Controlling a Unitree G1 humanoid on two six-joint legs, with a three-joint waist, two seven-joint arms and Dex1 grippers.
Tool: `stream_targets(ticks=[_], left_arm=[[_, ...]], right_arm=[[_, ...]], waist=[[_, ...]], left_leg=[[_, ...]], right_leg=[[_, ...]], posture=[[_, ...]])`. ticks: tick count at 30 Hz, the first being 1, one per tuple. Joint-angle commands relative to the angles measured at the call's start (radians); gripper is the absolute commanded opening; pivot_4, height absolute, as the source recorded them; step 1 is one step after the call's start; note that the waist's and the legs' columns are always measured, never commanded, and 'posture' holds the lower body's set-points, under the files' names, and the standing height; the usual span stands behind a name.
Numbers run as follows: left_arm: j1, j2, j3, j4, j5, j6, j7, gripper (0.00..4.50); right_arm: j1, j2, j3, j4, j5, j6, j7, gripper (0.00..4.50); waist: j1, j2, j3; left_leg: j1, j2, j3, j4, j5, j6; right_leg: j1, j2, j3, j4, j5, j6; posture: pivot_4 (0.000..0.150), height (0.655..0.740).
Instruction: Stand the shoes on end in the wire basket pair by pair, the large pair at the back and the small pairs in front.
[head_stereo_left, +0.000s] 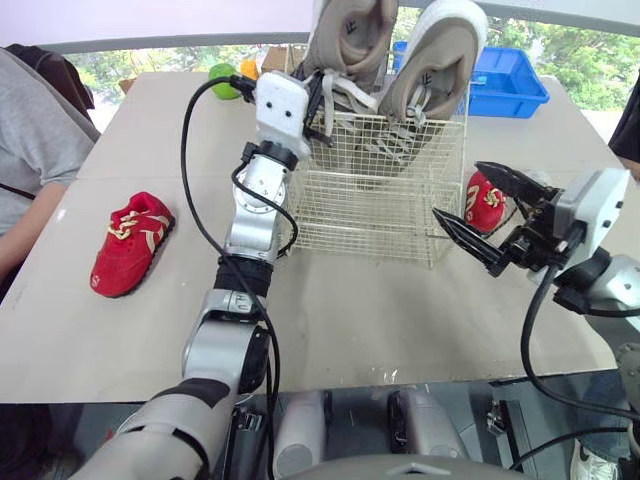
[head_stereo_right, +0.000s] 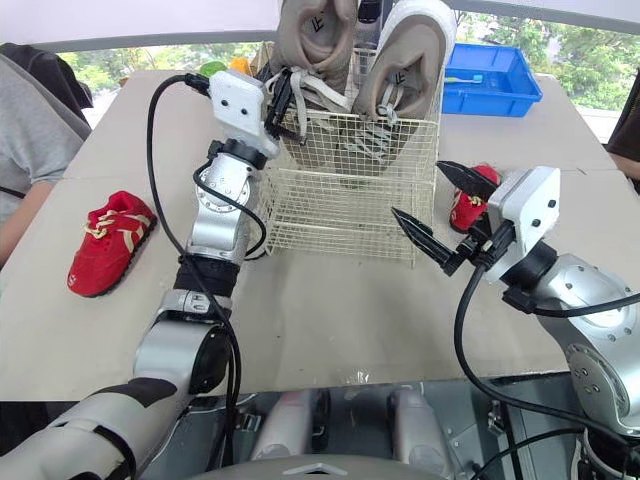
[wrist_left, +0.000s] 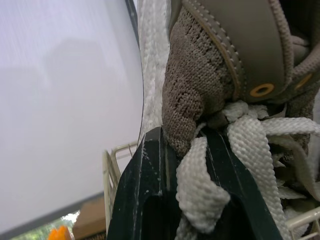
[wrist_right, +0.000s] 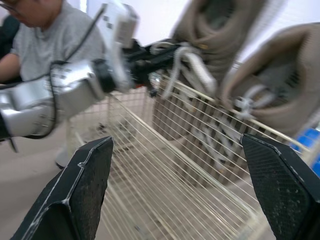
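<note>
Now we are on the big pair. Both big shoes (head_stereo_left: 352, 45) stand at the far side of the basket (head_stereo_left: 360, 215); our left gripper (head_stereo_left: 318, 108) pinches the left one. Our right gripper (head_stereo_left: 457, 189) hangs apart beside the basket. Next, we should let go and fetch the red shoe (head_stereo_left: 485, 200) on the right.
</note>
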Motion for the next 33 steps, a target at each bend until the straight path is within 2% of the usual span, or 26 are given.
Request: stream_targets(ticks=[1,5,8,10,13,16,17,20,22,24,26,27,28,29,30,32,33], left_arm=[[0.053,-0.037,0.077,-0.165,-0.251,0.342,-0.059,0.24],[0.033,-0.084,0.158,-0.278,-0.452,0.609,-0.027,0.24],[0.024,-0.085,0.176,-0.300,-0.490,0.693,-0.016,0.24],[0.036,-0.072,0.153,-0.303,-0.463,0.694,-0.035,0.24],[0.035,-0.098,0.186,-0.304,-0.509,0.743,0.000,0.24],[0.010,-0.146,0.247,-0.331,-0.647,0.861,0.043,0.24],[0.015,-0.134,0.228,-0.343,-0.629,0.867,0.033,0.24],[0.080,-0.021,0.083,-0.368,-0.452,0.795,-0.072,0.24],[0.112,0.033,0.033,-0.373,-0.398,0.744,-0.128,0.24],[0.143,0.054,0.030,-0.390,-0.417,0.744,-0.178,0.24],[0.156,0.055,0.048,-0.415,-0.438,0.776,-0.171,1.19],[0.157,0.049,0.061,-0.426,-0.448,0.793,-0.154,1.37],[0.158,0.050,0.065,-0.440,-0.448,0.805,-0.147,1.80],[0.159,0.057,0.075,-0.468,-0.454,0.822,-0.138,2.44],[0.160,0.066,0.080,-0.490,-0.457,0.834,-0.136,2.74],[0.165,0.100,0.090,-0.543,-0.469,0.871,-0.148,3.77],[0.167,0.111,0.093,-0.558,-0.474,0.887,-0.151,3.77]], right_arm=[[-0.007,-0.007,-0.014,-0.019,0.003,-0.018,0.004,3.92],[-0.015,-0.006,-0.001,-0.006,-0.002,-0.019,0.010,3.92],[-0.018,-0.006,0.005,-0.004,-0.005,-0.018,0.010,3.92],[-0.021,-0.007,0.009,-0.003,-0.006,-0.016,0.008,3.92],[-0.024,-0.008,0.013,-0.002,-0.007,-0.012,0.007,3.92],[-0.024,-0.012,0.010,-0.003,-0.007,-0.007,0.005,3.92],[-0.024,-0.014,0.010,-0.003,-0.010,-0.005,0.004,3.92],[-0.027,-0.017,0.010,-0.001,-0.025,-0.001,-0.007,3.92],[-0.027,-0.022,0.011,0.000,-0.038,-0.002,-0.010,3.92],[-0.027,-0.023,0.012,0.001,-0.044,-0.004,-0.009,3.92],[-0.028,-0.020,0.013,0.000,-0.043,-0.001,-0.011,3.92],[-0.029,-0.020,0.014,-0.001,-0.043,0.000,-0.012,3.92],[-0.031,-0.019,0.015,-0.002,-0.039,0.003,-0.013,3.92],[-0.032,-0.019,0.014,-0.004,-0.031,0.007,-0.012,3.92],[-0.034,-0.019,0.013,-0.007,-0.025,0.012,-0.012,3.92],[-0.036,-0.022,0.007,-0.008,-0.006,0.022,-0.006,3.92],[-0.036,-0.023,0.004,-0.008,0.001,0.026,-0.005,3.92]], waist=[[-0.010,0.001,-0.001],[-0.016,0.002,-0.001],[-0.013,0.002,-0.001],[-0.013,0.002,-0.001],[-0.012,0.002,-0.001],[-0.010,0.002,-0.001],[-0.007,0.002,-0.001],[-0.001,0.002,-0.002],[-0.002,0.006,-0.005],[-0.003,0.008,-0.008],[-0.004,0.008,-0.008],[-0.004,0.009,-0.009],[0.000,0.009,-0.009],[0.004,0.009,-0.009],[0.008,0.009,-0.009],[0.010,0.009,-0.009],[0.010,0.009,-0.009]], left_leg=[[0.001,0.000,0.000,0.000,0.000,0.000],[0.001,0.001,-0.003,0.000,0.000,0.000],[0.001,0.000,-0.003,0.000,0.000,0.000],[0.001,0.000,-0.003,0.000,0.000,0.000],[0.001,0.000,-0.002,0.000,0.000,0.000],[0.001,0.000,-0.003,-0.001,0.000,0.000],[0.001,0.000,-0.003,-0.001,0.000,0.000],[0.001,-0.001,-0.002,-0.001,0.000,0.000],[0.002,-0.001,-0.001,-0.001,0.000,0.000],[0.002,-0.001,0.000,-0.001,0.000,0.000],[0.003,-0.001,0.000,-0.001,0.000,0.000],[0.002,-0.001,-0.001,-0.001,0.000,0.000],[0.002,0.000,-0.001,-0.001,0.000,0.000],[0.002,0.000,-0.001,-0.001,0.000,0.000],[0.002,0.000,-0.002,-0.001,0.000,0.000],[0.002,-0.001,-0.002,-0.001,0.000,0.000],[0.002,0.000,-0.002,0.000,0.000,0.000]], right_leg=[[0.001,0.000,0.000,0.000,0.000,0.000],[0.001,0.000,0.000,0.000,0.000,0.000],[0.001,0.000,0.000,0.000,0.000,0.000],[0.001,0.000,0.000,-0.001,0.000,0.000],[0.001,0.000,0.000,-0.002,0.000,0.000],[0.002,0.000,0.000,-0.002,0.000,0.000],[0.002,0.000,0.000,-0.002,0.000,0.000],[0.002,0.000,-0.001,-0.002,0.000,0.000],[0.003,0.000,0.000,-0.002,0.000,0.000],[0.003,0.000,0.001,-0.002,-0.001,0.000],[0.003,0.000,0.001,-0.002,-0.001,0.000],[0.003,0.000,0.000,-0.002,-0.001,0.000],[0.003,0.000,0.000,-0.002,-0.001,0.000],[0.003,0.000,0.000,-0.002,-0.001,0.000],[0.003,0.000,-0.001,-0.002,-0.001,0.000],[0.003,0.000,0.000,-0.002,-0.001,0.000],[0.003,0.000,0.000,-0.001,-0.001,-0.001]], posture=[[0.150,0.7400],[0.150,0.7400],[0.150,0.7400],[0.150,0.7400],[0.150,0.7400],[0.150,0.7400],[0.150,0.7400],[0.150,0.7400],[0.150,0.7400],[0.150,0.7400],[0.150,0.7400],[0.150,0.7400],[0.150,0.7400],[0.150,0.7400],[0.150,0.7400],[0.150,0.7400],[0.150,0.7400]])
